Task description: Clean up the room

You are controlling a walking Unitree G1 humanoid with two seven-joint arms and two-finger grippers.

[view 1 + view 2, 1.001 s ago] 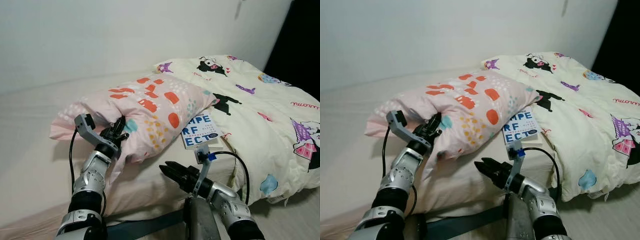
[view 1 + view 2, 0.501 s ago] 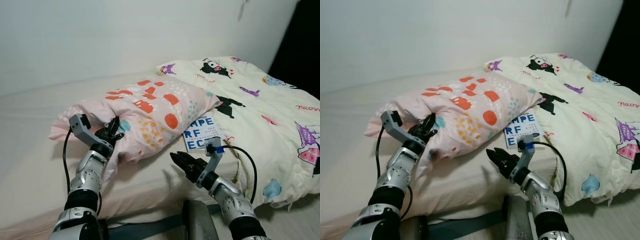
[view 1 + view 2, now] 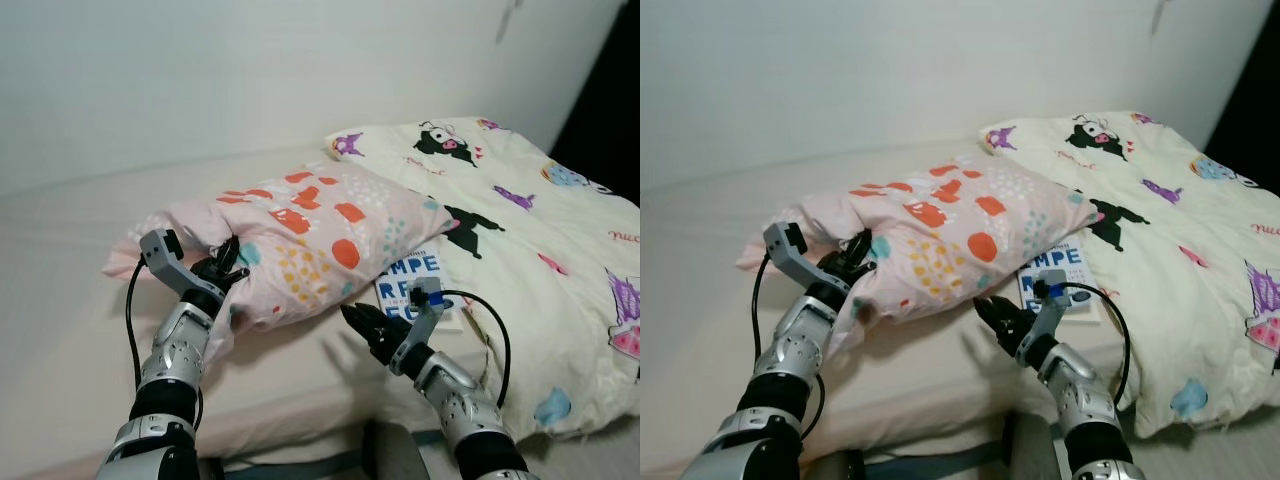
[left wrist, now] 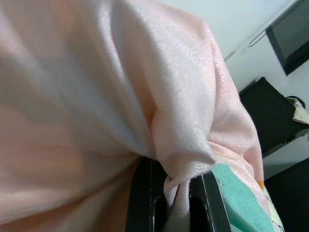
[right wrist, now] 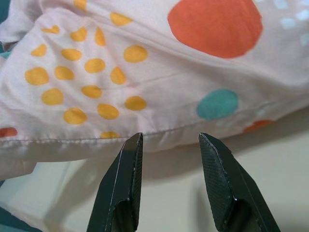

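Left jaws: I have the left gripper (image 3: 228, 272) clamped on a bunched fold of the pink pillow (image 3: 300, 235) at its near corner; in the left wrist view the cloth is pinched between the two black fingers (image 4: 140, 203).
Right jaws: parted and holding nothing. The right gripper (image 3: 362, 325) hovers low over the bed (image 3: 70, 260), just short of the pillow's lower seam, which I see between the fingertips (image 5: 128, 159) in the right wrist view.
Why this hold: one corner alone would let a soft pillow sag and drag, so I judge the second hand is lined up on the seam to share the load.
Pillow position: lying across the bed, its far end touching the cartoon-print duvet (image 3: 530, 220).
Book: a blue-and-white book (image 3: 412, 281) lies flat, tucked partly under the pillow's edge and beside the duvet; moving the pillow should free it.
Risk: the right jaws could close on the sheet instead of the seam.
Progress: early, I judge; bedding looks rumpled.
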